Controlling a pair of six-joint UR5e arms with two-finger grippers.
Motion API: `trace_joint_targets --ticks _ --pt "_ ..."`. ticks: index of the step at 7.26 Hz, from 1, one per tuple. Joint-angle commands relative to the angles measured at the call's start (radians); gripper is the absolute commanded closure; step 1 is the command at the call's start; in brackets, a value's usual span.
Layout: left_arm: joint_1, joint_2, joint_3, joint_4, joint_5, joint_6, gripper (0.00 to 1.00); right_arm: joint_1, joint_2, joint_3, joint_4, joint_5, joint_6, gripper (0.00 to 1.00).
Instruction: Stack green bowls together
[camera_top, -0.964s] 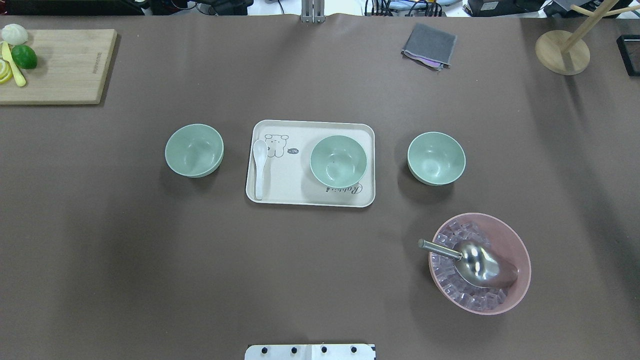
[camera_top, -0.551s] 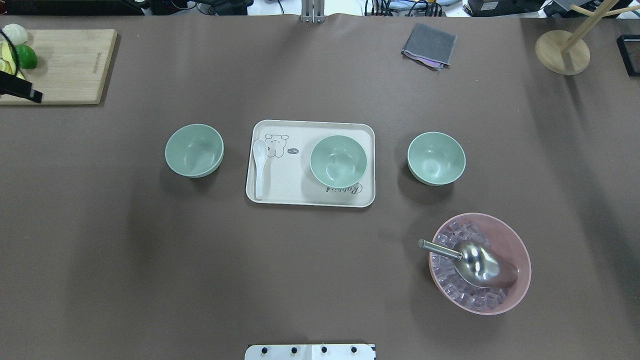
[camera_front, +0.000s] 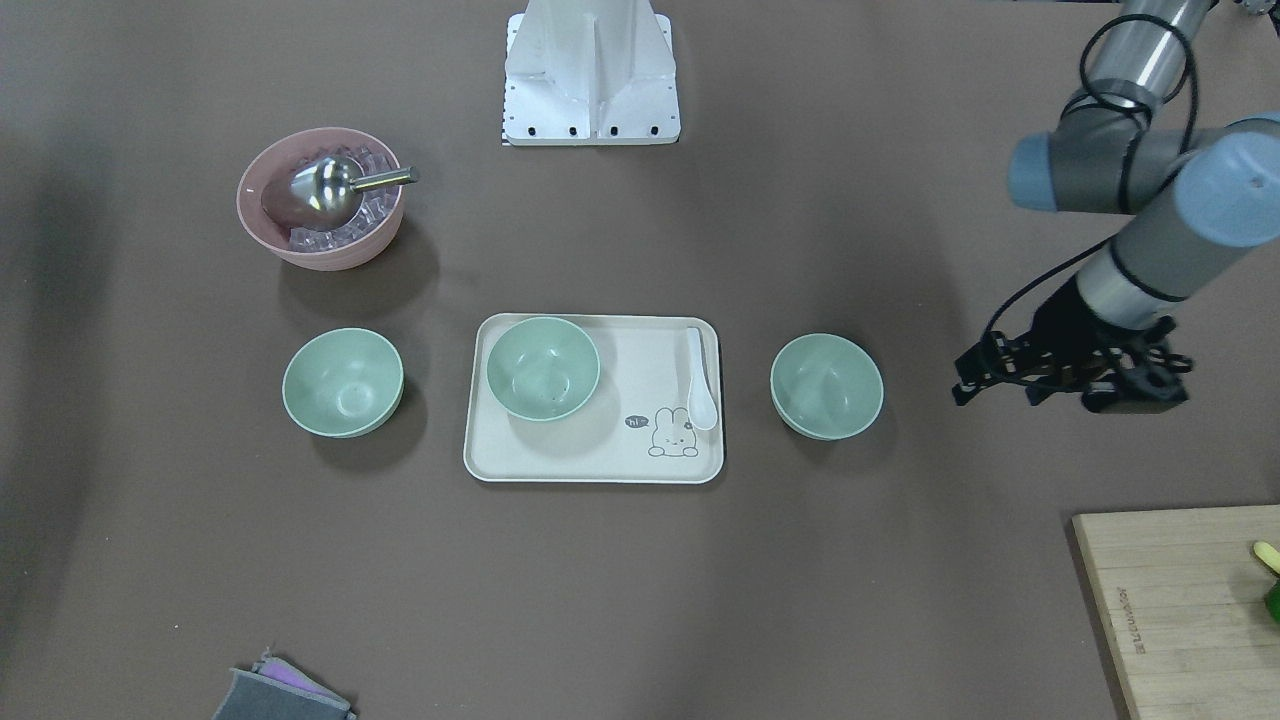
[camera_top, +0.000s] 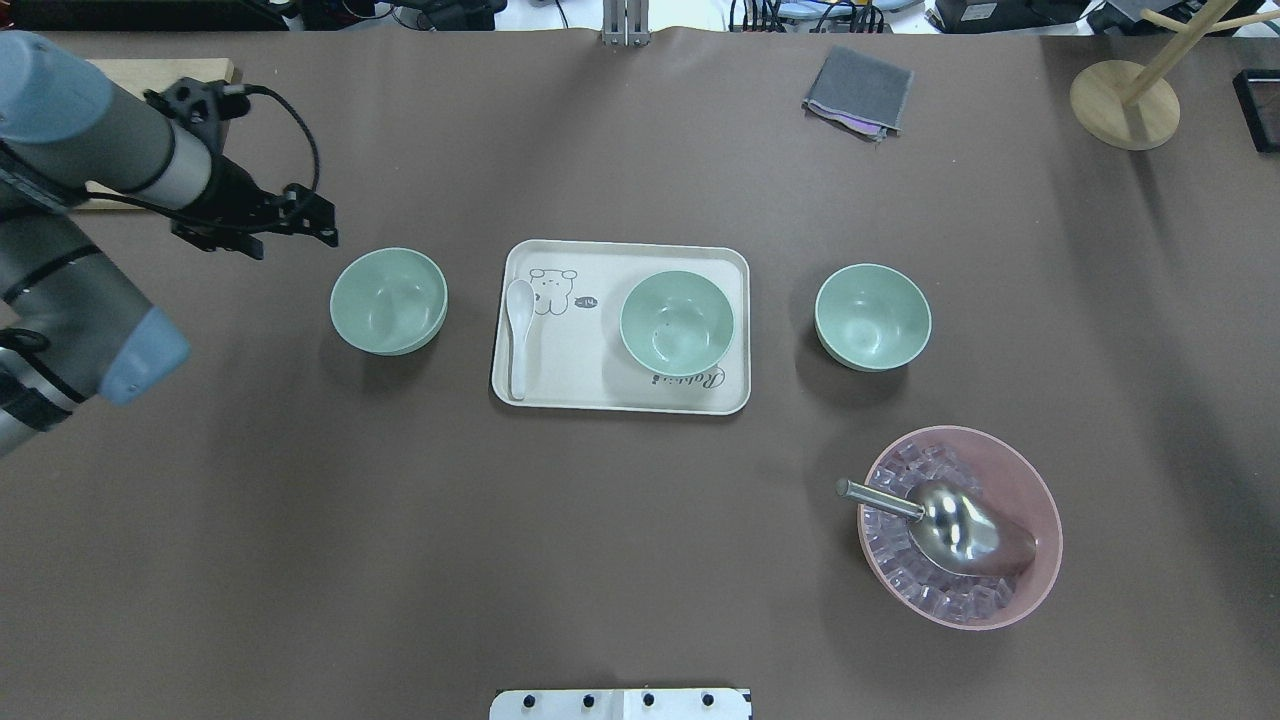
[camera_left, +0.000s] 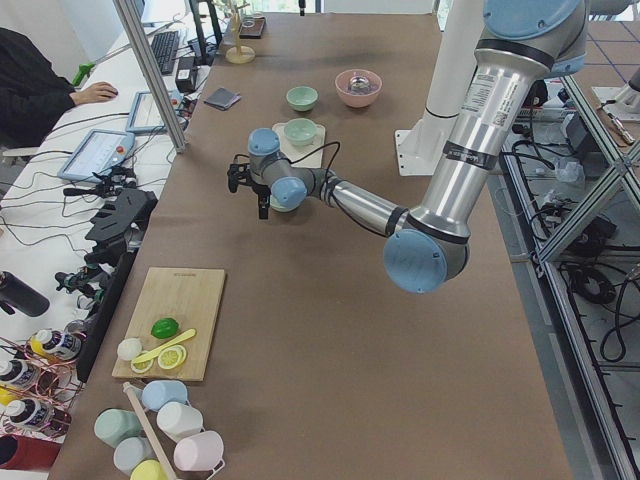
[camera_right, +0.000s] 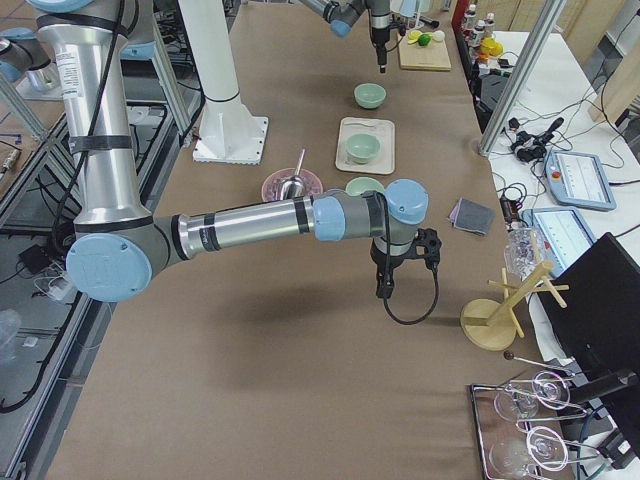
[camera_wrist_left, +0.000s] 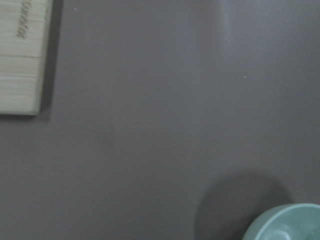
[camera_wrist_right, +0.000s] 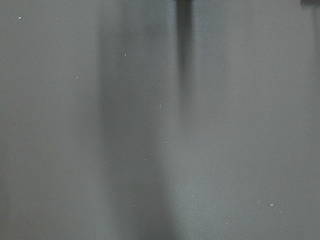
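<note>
Three pale green bowls stand upright in a row. The left bowl (camera_top: 388, 300) and the right bowl (camera_top: 872, 316) stand on the table. The middle bowl (camera_top: 677, 322) stands on a cream tray (camera_top: 600, 390). My left gripper (camera_top: 255, 215) hangs above the table just left of and beyond the left bowl, apart from it; it is open. The left wrist view shows that bowl's rim (camera_wrist_left: 287, 225) at its bottom right. My right gripper (camera_right: 383, 290) shows only in the exterior right view, over bare table past the right bowl; its state is unclear.
A white spoon (camera_top: 519, 330) lies on the tray's left side. A pink bowl (camera_top: 1040, 500) with clear cubes and a metal scoop (camera_top: 960, 530) stands front right. A cutting board (camera_front: 1180, 600) lies far left, a grey cloth (camera_top: 860, 90) and a wooden stand (camera_top: 1125, 105) at the back.
My left arm has come into the overhead view from the left edge and moved right, to just beside the left bowl. The bowls have not moved.
</note>
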Motion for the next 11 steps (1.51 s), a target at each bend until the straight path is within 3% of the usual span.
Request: trace_joint_targets --ticks 1,7,8,9,10,11 --pt "0.059 -0.039 0.020 -0.010 0.022 -0.059 0.02 -0.018 0.014 0.004 0.001 0.000 0.051 0.00" --pt "0.061 -0.010 0.053 -0.013 -0.001 -0.042 0.03 -0.021 0.016 0.008 0.000 0.002 0.053 0.00" --pt "0.064 -0.011 0.053 -0.012 -0.002 -0.048 0.30 -0.022 0.019 0.008 0.000 0.002 0.053 0.00" --pt "0.064 -0.013 0.047 -0.012 -0.019 -0.051 0.81 -0.022 0.023 0.008 0.000 0.002 0.053 0.00" --pt "0.064 -0.011 0.050 -0.012 -0.035 -0.054 1.00 -0.029 0.025 0.007 0.000 0.002 0.053 0.00" --pt "0.064 -0.011 0.053 -0.012 -0.035 -0.052 1.00 -0.030 0.024 0.007 0.000 0.002 0.053 0.00"
